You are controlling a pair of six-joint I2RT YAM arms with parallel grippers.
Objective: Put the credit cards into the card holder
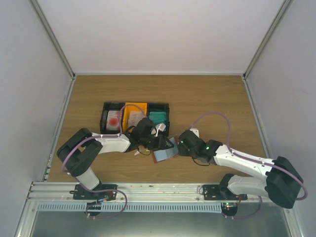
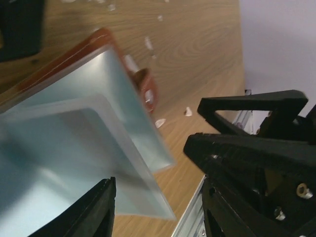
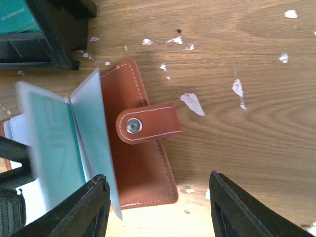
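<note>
The reddish-brown card holder (image 1: 165,154) lies open on the table between my two arms, its clear sleeves fanned up. In the right wrist view the holder (image 3: 143,163) shows its snap strap, and a teal card (image 3: 49,143) sits in a sleeve. My right gripper (image 3: 157,180) is open, with the holder's near corner between its fingers. In the left wrist view the sleeves (image 2: 74,143) fill the lower left of the frame, with the brown cover (image 2: 148,91) behind them. My left gripper (image 2: 153,192) is open around the sleeves. Teal cards (image 1: 158,117) and a white card with a red mark (image 1: 113,118) lie in bins.
A row of three small bins stands behind the holder: black (image 1: 104,118), orange (image 1: 136,107), black (image 1: 166,111). The black bin's corner (image 3: 49,44) is close to the holder. Small white scraps (image 3: 192,102) litter the wood. A metal rail (image 1: 158,190) runs along the near edge.
</note>
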